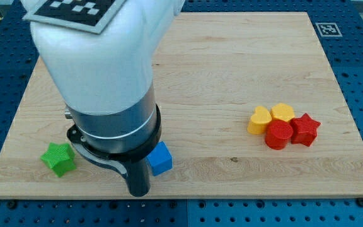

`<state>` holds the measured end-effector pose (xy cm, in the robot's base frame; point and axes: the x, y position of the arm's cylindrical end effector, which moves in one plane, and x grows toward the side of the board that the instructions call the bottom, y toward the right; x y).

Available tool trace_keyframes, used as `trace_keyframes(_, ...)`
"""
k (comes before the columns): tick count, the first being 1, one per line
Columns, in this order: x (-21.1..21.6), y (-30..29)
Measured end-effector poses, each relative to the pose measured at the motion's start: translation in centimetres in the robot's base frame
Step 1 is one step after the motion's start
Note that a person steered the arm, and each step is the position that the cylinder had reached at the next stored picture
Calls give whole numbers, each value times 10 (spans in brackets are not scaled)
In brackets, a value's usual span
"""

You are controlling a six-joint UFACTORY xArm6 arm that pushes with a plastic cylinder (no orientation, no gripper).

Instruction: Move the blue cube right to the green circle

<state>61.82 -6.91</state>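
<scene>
Down at the view's bottom, my tip (138,191) ends a straight dark rod with no jaws to open or close, so it holds nothing; it rests on the pale wooden board (219,75), and its very end shows as a rounded dark stub below my grey and white arm housing (99,69). Just to the view's right of my tip, and a little above it, sits the small blue plastic cube (161,158), bright blue, tilted so that one corner points toward the view's bottom, with its lit top face showing. It lies right against the rod's side; whether they truly touch I cannot tell. To the view's left of my tip, past the housing, lies a green star-shaped plastic block (59,158). Well apart from my tip, toward the view's right, four blocks huddle touching: a yellow heart-shaped block (259,120), a yellow rounded block (283,113), a red cylinder block (278,134) and a red star-shaped block (305,129).
</scene>
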Motion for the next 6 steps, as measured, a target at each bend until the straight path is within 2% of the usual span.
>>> trace_keyframes(3, -11, 30)
trace_keyframes(6, -34, 30)
